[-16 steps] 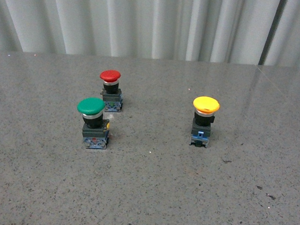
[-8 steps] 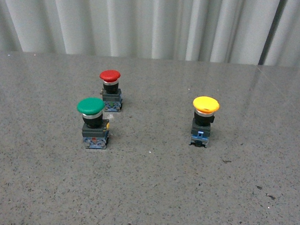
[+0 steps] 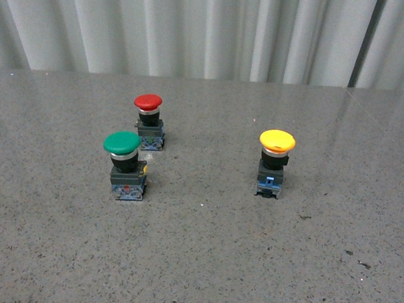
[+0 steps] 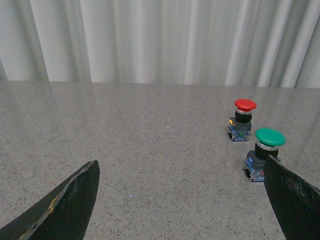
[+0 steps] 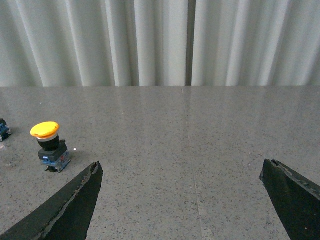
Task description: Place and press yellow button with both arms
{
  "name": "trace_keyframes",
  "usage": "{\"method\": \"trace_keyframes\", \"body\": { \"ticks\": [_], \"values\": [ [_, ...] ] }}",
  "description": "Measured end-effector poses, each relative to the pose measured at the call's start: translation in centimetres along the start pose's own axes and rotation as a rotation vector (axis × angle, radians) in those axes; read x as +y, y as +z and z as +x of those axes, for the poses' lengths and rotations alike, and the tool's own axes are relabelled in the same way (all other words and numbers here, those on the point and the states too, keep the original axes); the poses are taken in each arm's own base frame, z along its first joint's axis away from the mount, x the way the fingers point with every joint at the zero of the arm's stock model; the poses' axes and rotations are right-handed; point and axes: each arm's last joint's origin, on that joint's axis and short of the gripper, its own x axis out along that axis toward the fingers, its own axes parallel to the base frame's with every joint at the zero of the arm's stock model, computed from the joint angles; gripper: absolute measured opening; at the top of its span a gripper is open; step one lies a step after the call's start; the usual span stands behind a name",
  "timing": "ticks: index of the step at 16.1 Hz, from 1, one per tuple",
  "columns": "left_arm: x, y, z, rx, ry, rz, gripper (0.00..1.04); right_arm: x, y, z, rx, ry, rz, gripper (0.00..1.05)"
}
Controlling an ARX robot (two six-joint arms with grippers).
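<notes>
Green-capped push-button [image 3: 125, 165] upright on speckled grey stone table [image 3: 197, 259]; smaller red-capped push-button [image 3: 149, 121] just behind it. Pleated white curtain [image 3: 194, 30] at back.

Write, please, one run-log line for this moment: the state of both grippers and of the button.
left gripper: open, empty | right gripper: open, empty | yellow button: upright on table, untouched, not pressed | arms: outside front view

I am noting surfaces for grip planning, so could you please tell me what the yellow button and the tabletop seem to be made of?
The yellow button: its cap looks like smooth, slightly glossy plastic, evenly coloured with a soft highlight, above a silvery, possibly metal, ring and a dark, likely plastic, base. The tabletop: grey speckled stone or a stone-look laminate, polished, since it faintly reflects the curtain.
</notes>
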Motion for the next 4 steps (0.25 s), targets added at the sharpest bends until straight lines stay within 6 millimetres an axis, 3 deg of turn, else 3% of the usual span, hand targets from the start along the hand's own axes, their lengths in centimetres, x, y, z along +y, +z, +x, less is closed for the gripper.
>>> {"method": "trace_keyframes", "body": {
  "ticks": [4],
  "values": [
    [0.00,0.00,0.00,0.000,0.000,0.000,0.98,0.00,0.00,0.00,0.000,0.000,0.000,0.98]
  ]
}}
